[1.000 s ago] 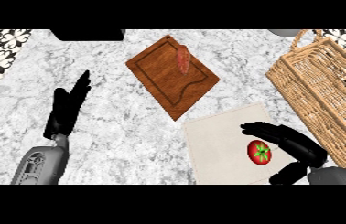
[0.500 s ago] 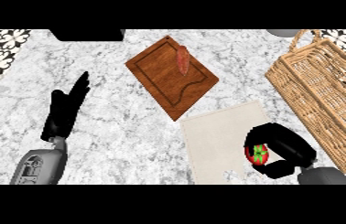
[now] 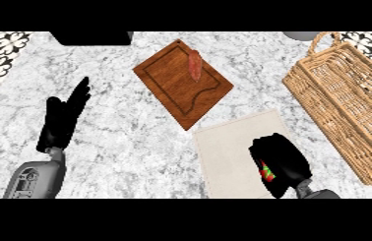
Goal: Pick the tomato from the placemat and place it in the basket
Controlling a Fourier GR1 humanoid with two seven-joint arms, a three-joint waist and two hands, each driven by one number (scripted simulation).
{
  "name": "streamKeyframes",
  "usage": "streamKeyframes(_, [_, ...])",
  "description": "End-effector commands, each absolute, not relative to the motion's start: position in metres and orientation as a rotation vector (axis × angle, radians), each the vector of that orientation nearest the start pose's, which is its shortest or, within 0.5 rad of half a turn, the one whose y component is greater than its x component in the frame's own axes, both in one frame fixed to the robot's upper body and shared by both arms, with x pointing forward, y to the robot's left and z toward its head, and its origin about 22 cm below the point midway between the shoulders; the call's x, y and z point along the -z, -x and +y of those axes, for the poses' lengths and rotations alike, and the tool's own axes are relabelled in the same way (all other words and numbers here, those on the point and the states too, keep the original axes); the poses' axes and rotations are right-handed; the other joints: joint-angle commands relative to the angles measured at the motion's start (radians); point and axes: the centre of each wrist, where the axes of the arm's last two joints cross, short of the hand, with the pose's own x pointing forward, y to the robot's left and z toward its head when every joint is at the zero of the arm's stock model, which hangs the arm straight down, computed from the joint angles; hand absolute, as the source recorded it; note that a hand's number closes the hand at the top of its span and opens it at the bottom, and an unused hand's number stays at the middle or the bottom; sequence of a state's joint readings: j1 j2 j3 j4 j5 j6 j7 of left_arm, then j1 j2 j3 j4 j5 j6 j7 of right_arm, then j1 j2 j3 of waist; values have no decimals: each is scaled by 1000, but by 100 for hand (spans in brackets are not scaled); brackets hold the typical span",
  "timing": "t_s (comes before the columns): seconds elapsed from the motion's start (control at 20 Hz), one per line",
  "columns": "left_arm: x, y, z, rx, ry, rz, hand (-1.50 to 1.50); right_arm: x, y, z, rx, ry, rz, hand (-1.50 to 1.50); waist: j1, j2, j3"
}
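White and grey marble counter (image 3: 145, 146) fills the view, and on it lies a pale placemat (image 3: 232, 156) at the lower right. Over this placemat the right hand (image 3: 280, 166) is curled around the tomato (image 3: 266, 172). Only a small red and green part of the tomato shows between the black fingers, so I cannot tell whether it rests on the mat or is already lifted a little.

I judge the tomato as light, round and smooth, with a soft skin that can bruise. It may roll or slip if the fingers open a little, so the best hold is around its widest part, with the thumb opposite the fingers, as the hand seems to have it now.

At the right side stands the wicker basket (image 3: 341, 102), near the placemat but apart from it. Its wall and handle rise above the counter, so I think the tomato must go up first and then over the rim, not straight sideways. Between the mat and the basket nothing stands in the way.

Up and to the left of the mat lies a wooden cutting board (image 3: 181, 87) with a reddish thing (image 3: 195, 66) on it, away from this path. At the left of the view the left hand (image 3: 64, 119) rests open with its fingers straight, well apart from everything.
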State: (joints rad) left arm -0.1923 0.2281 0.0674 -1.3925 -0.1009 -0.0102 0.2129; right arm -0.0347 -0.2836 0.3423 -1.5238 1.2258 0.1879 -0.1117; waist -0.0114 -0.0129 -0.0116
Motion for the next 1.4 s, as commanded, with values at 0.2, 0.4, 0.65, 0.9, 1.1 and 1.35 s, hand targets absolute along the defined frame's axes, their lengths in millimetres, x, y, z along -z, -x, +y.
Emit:
streamKeyframes(0.2, [-16, -287, 286, 212, -269, -1347, 0, -28, -203, -172, -1415, 683, -1412, 150, -1, 11, 11])
streamKeyframes(0.4, [-26, -293, 278, 215, -277, -1342, 0, -74, -190, -171, -1241, 572, -1510, 150, -5, 9, 11])
streamKeyframes(0.65, [-32, -294, 281, 194, -292, -1351, 0, -128, -168, -178, -929, 439, -1718, 150, -8, 6, 12])
streamKeyframes(0.9, [-25, -287, 283, 218, -272, -1350, 0, -192, -138, -195, -804, 485, -1810, 150, 9, 10, 10])
streamKeyframes(1.1, [-19, -282, 273, 200, -261, -1351, 0, -213, -134, -204, -762, 538, -1817, 150, 3, 6, 10])
streamKeyframes(1.35, [-25, -292, 270, 194, -275, -1344, 0, -244, -167, -191, -716, 581, -1798, 150, 8, 7, 10])
